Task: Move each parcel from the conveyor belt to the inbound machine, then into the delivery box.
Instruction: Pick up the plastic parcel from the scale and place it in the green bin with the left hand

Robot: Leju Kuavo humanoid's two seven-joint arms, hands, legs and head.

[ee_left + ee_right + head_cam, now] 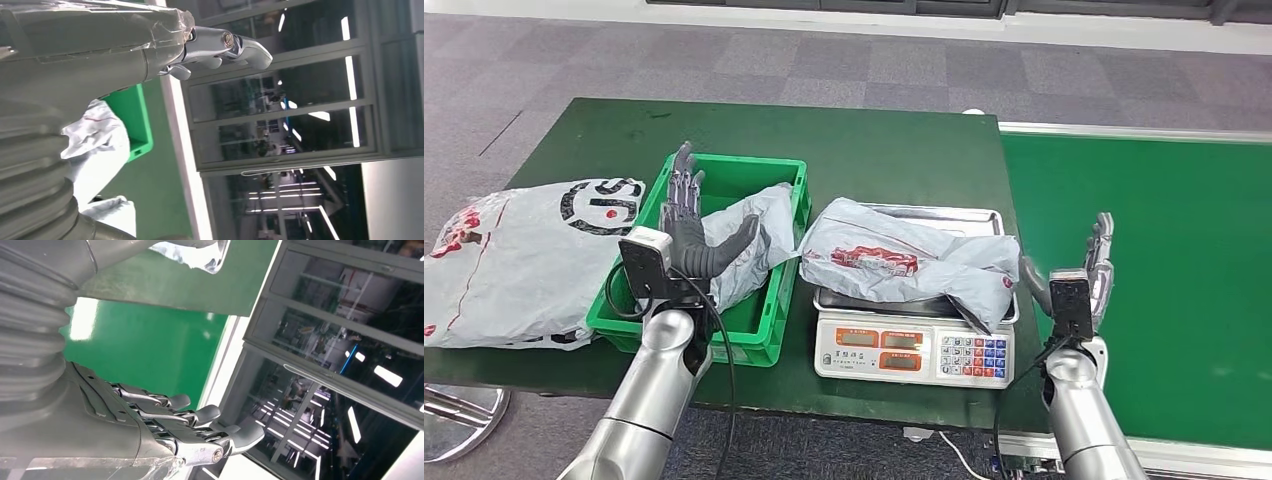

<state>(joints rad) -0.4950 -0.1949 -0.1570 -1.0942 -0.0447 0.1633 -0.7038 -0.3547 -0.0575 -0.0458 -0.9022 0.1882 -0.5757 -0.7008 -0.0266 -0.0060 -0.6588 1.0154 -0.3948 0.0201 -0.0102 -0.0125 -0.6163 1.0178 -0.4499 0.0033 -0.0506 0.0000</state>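
A grey parcel bag with red print [909, 262] lies across the steel pan of the weighing scale [914, 350], the inbound machine. A second grey parcel [749, 245] [95, 145] rests in the green delivery crate [769, 330] [132, 117]. My left hand [689, 225] [215, 47] stands upright over the crate, fingers spread, holding nothing. My right hand [1092, 270] [190, 432] is raised just right of the scale, at the edge of the green conveyor belt [1164, 270] [150, 345], fingers straight and empty.
A large grey bag with black and red print [519, 260] lies on the dark green table [864, 150] left of the crate. The belt surface beside my right hand is bare. Grey carpet floor lies beyond the table.
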